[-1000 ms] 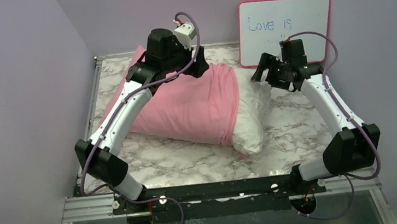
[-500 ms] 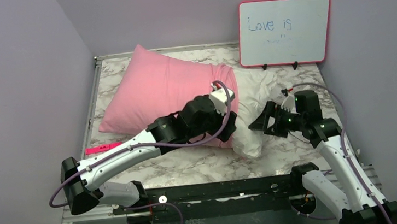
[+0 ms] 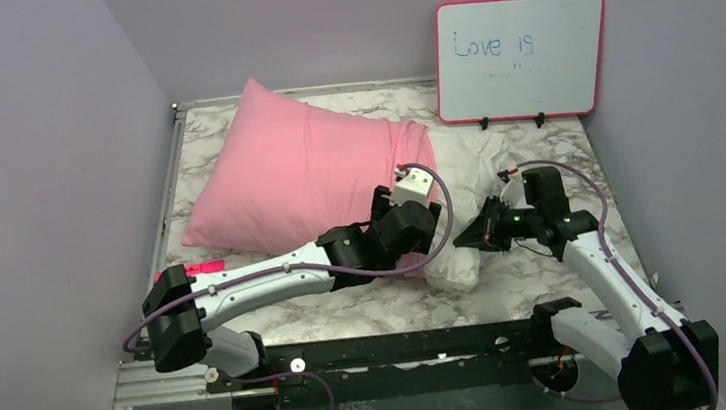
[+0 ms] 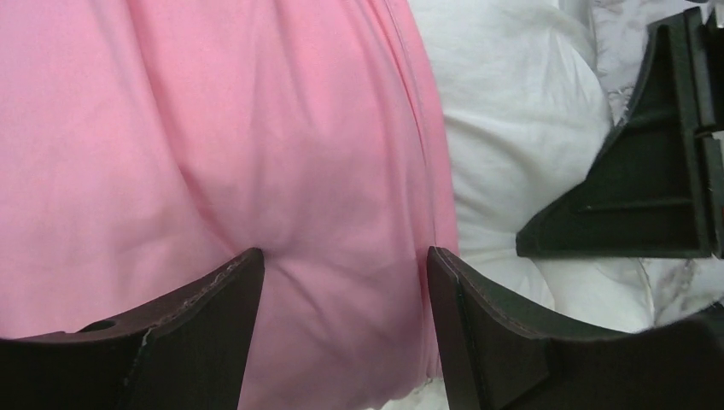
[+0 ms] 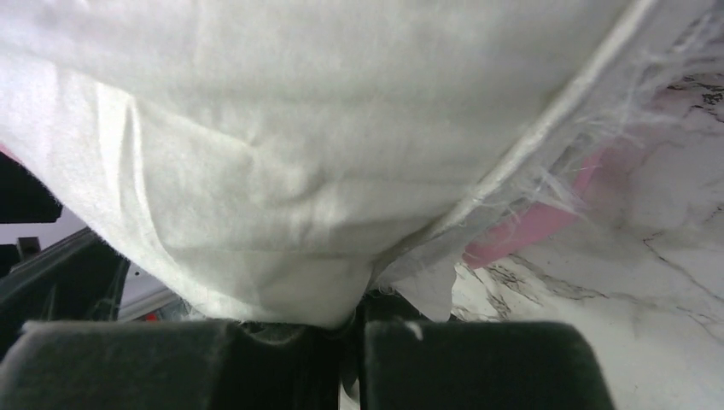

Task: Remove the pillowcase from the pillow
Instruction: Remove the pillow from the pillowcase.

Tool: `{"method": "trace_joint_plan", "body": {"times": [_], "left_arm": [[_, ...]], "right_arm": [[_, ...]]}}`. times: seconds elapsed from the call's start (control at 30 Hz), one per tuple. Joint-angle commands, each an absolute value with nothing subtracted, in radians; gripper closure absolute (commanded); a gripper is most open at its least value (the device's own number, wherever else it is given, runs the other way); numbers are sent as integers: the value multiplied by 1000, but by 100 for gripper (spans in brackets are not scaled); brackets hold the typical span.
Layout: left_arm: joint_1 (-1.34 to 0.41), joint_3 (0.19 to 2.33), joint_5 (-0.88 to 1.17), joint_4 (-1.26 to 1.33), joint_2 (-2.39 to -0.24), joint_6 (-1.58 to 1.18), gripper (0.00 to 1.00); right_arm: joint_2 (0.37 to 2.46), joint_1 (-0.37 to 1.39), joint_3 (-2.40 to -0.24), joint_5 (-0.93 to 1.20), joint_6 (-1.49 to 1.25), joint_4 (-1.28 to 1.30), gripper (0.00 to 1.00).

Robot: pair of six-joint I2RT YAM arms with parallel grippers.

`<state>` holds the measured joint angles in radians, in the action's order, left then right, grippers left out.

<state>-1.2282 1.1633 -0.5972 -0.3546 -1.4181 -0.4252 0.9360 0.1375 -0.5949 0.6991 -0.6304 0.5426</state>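
Right gripper [image 5: 354,318] pinched together on pillow [image 3: 459,178] corner, centre frame, likely as anchor. Left gripper [image 4: 343,260] jaws apart, straddling pillowcase [image 3: 300,171] hem centre-left, presumably to grab and peel.

left arm [image 3: 265,275] stretched low toward centre, left gripper [image 4: 343,260] with jaws spread; right arm [image 3: 607,272] folded inward, right gripper [image 5: 359,325] apparently pinched on pillow [image 5: 256,128].

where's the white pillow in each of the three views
top external: pillow right of centre, poking out of the pillowcase
left wrist: pillow upper right
right wrist: pillow fills the upper left
shared landmark: marble table
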Motion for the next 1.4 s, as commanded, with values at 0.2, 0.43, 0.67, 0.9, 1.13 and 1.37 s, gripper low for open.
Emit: {"method": "trace_joint_plan", "body": {"times": [0.2, 0.43, 0.67, 0.9, 1.13, 1.37], "left_arm": [[-1207, 1126, -619, -188, -1529, -442, 64], [-1164, 1088, -780, -361, -1432, -500, 100], [-999, 886, -745, -434, -1178, -545, 100], [-940, 810, -518, -338, -1050, -481, 100], [-940, 802, -119, -145, -1080, -529, 36], [-940, 742, -5, -197, -975, -618, 27]], "right_arm": [[960, 138, -599, 655, -597, 519, 98], [917, 138, -691, 338, -592, 610, 99], [928, 138, -788, 216, -585, 633, 99], [967, 138, -838, 417, -548, 562, 99], [1046, 138, -872, 646, -538, 536, 53], [996, 138, -935, 548, -453, 819, 4]]}}
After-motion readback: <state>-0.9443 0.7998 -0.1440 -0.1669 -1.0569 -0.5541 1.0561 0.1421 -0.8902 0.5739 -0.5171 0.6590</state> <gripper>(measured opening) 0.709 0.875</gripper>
